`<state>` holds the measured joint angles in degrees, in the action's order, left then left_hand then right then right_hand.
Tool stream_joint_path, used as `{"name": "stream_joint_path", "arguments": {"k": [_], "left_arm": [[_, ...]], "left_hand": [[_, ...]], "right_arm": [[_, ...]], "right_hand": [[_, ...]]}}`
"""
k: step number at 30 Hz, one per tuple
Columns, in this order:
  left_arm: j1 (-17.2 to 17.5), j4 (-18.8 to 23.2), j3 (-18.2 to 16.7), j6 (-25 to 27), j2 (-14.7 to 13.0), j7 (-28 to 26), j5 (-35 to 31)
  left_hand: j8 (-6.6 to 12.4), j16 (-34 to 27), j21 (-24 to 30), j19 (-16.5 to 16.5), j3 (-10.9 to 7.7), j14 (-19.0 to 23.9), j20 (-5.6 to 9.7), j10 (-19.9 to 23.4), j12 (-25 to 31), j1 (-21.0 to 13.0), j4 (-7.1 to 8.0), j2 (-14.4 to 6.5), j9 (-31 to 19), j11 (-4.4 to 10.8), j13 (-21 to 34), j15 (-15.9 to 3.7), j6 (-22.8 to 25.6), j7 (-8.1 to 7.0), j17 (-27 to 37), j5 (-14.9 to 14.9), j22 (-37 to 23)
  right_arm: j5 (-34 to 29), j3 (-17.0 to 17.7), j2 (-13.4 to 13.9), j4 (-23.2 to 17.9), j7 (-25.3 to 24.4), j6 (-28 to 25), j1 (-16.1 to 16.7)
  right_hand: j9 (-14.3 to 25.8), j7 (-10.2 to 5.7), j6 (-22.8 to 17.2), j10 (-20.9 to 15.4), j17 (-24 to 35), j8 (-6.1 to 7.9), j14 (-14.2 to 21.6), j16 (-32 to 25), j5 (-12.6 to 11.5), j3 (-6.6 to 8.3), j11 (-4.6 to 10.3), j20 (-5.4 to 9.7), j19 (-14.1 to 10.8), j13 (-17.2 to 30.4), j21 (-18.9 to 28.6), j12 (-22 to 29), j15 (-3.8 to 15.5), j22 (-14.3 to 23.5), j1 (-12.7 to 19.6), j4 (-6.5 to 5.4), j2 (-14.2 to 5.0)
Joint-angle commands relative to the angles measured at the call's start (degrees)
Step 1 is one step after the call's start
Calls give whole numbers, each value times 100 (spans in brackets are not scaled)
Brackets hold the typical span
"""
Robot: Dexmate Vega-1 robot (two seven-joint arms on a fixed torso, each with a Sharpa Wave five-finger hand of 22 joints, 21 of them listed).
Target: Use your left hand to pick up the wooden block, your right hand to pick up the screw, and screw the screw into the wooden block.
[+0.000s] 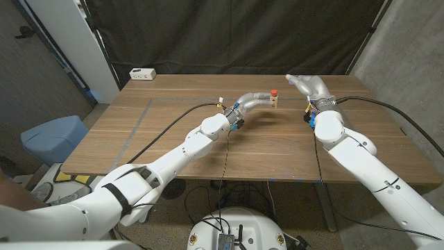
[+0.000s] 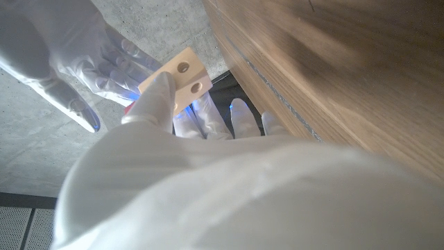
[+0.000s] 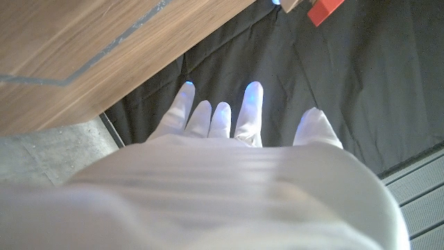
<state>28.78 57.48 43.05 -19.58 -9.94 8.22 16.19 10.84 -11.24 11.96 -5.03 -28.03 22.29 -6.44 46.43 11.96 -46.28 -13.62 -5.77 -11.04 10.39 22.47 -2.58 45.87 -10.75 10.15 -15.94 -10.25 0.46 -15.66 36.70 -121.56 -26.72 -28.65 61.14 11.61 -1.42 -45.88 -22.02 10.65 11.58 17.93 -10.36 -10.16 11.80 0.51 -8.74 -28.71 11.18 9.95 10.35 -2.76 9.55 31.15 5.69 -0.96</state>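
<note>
My left hand (image 1: pixel 254 99) holds the small pale wooden block (image 1: pixel 276 103) above the far middle of the table. In the left wrist view the block (image 2: pixel 177 79) shows two round holes, pinched by the fingers (image 2: pixel 158 97). The red-headed screw (image 1: pixel 274 92) stands on top of the block, and its red head (image 3: pixel 325 10) also shows in the right wrist view. My right hand (image 1: pixel 306 85) hovers just right of the block with fingers spread and nothing in them. It is apart from the screw. The same right hand (image 2: pixel 76 55) appears beside the block in the left wrist view.
The wooden table (image 1: pixel 173 139) has a thin line marked across its left half. A white power strip (image 1: pixel 142 73) lies at the far left corner. A black curtain hangs behind the table. A blue bin (image 1: pixel 54 135) stands on the floor to the left.
</note>
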Motion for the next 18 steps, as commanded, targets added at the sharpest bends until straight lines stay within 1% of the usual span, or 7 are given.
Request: {"name": "stream_joint_path", "arguments": {"k": [1,3,6,9,10,13,18], "left_arm": [[12,-44,-4,14,43,-38,15],[6,-75,-6,4,57,-36,23],[1,-109,-8,2,77,-43,31],[-12,-145,-5,8,97,-46,35],[-14,-161,-7,0,106,-56,34],[-20,-197,-6,-25,128,-81,26],[-31,-221,3,-49,144,-94,7]], "left_hand": [[54,-37,12,-54,-401,61,6,63,44,223,407,-295,-29,1,24,-16,459,314,2,-18,-31],[53,-38,11,-52,-399,64,1,59,42,224,409,-294,-29,-17,25,-12,456,319,2,-18,-31],[53,-38,12,-55,-398,65,5,60,42,220,407,-294,-29,-8,25,-13,457,327,1,-18,-31],[52,-38,13,-57,-395,67,8,65,44,221,409,-292,-29,-8,26,-9,454,321,1,-18,-31],[50,-37,12,-55,-395,63,5,63,43,221,410,-294,-29,-10,26,-8,450,323,1,-18,-31],[53,-36,11,-54,-390,62,3,62,43,225,413,-290,-29,-4,27,-8,459,330,2,-17,-31],[52,-36,11,-56,-388,63,5,67,44,222,413,-290,-29,-5,26,-9,456,338,1,-17,-31]], "right_arm": [[805,194,-163,286,-243,958,276],[902,202,-175,337,-251,1103,309],[1044,213,-214,456,-250,1437,359],[1225,224,-249,575,-189,1733,387],[1287,222,-267,632,-157,1869,397],[1425,191,-298,750,-97,2104,406],[1665,138,-346,988,73,2587,433]], "right_hand": [[12,-3,229,308,4,-81,-241,16,3,-15,-2,-185,208,9,-16,-36,-67,-5,-101,48,-8],[12,-17,331,440,1,-103,-380,33,2,-22,-37,-213,300,5,-21,-43,-87,-6,-130,47,-17],[11,-89,547,689,-2,-126,-603,30,-1,-38,-70,-98,512,-6,-16,-36,-109,-6,-210,37,-48],[7,-105,735,967,-2,-141,-820,36,0,-50,-54,-68,600,-19,5,-53,-75,-6,-281,24,-85],[5,-116,815,1087,3,-146,-911,34,2,-60,11,-65,646,-24,4,-61,-45,-5,-330,6,-104],[-10,-173,1059,1326,11,-145,-1212,29,3,-87,-54,241,1029,-35,-27,-32,-114,-1,-468,-35,-163],[-39,-161,1443,1683,27,-169,-1556,31,6,-131,-114,329,1305,-45,-12,-44,-158,3,-656,-89,-222]]}}
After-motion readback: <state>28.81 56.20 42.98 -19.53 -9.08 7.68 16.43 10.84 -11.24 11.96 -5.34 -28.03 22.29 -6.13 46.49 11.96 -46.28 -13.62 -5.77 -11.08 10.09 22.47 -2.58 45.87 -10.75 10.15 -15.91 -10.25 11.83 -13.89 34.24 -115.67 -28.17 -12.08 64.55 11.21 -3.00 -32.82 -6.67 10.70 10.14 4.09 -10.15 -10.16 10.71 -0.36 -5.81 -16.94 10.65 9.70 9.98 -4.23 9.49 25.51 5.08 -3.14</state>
